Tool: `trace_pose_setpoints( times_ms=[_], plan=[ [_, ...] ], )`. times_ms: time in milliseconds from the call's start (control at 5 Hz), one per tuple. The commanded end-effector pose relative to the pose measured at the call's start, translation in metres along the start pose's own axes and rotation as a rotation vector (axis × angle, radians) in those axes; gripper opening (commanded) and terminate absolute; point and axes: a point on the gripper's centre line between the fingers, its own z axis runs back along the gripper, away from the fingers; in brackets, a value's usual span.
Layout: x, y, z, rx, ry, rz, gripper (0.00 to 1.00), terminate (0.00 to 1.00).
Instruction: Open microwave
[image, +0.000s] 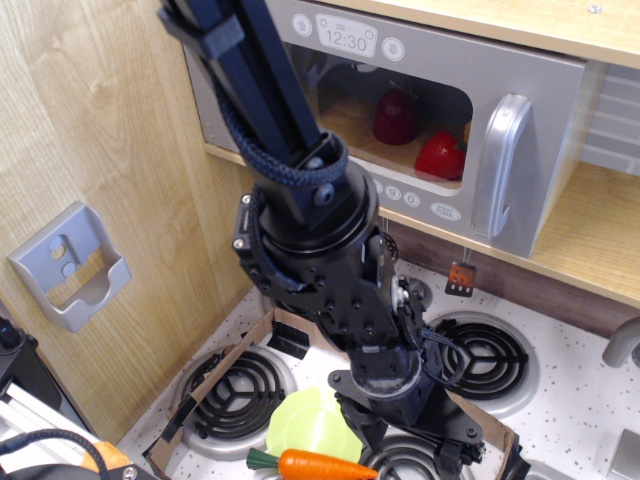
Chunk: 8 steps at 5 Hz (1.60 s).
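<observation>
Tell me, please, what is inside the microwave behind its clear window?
Through the window of the microwave, two red toy foods rest on its wooden floor: a darker one at the back, a brighter one in front. The robot arm covers the left part of the window, hiding that side.

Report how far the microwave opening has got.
Done: nothing visible; the grey toy microwave with the clear rounded window looks shut, its door flush. In hand: nothing; the black gripper sits low over the stove burners, well below and apart from the tall silver vertical handle, jaw state unclear. Left: rising to the handle, gripping it and pulling the door open.
</observation>
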Motion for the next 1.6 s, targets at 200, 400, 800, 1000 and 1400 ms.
trace_pose_setpoints(
  times_ms=[200, 400, 800, 1000, 1400],
  plan=[
    [0.011, 0.0, 0.013, 0.048, -0.018, -0.039, 1.0, 0.0],
    [0.024, 0.005, 0.02, 0.041, 0.004, -0.066, 1.0, 0.0],
    [0.047, 0.007, 0.034, 0.085, 0.014, -0.103, 1.0, 0.0],
    [0.059, 0.008, 0.04, 0.101, 0.014, -0.108, 1.0, 0.0],
    [0.079, 0.004, 0.07, 0.158, -0.045, -0.083, 1.0, 0.0]
  ],
)
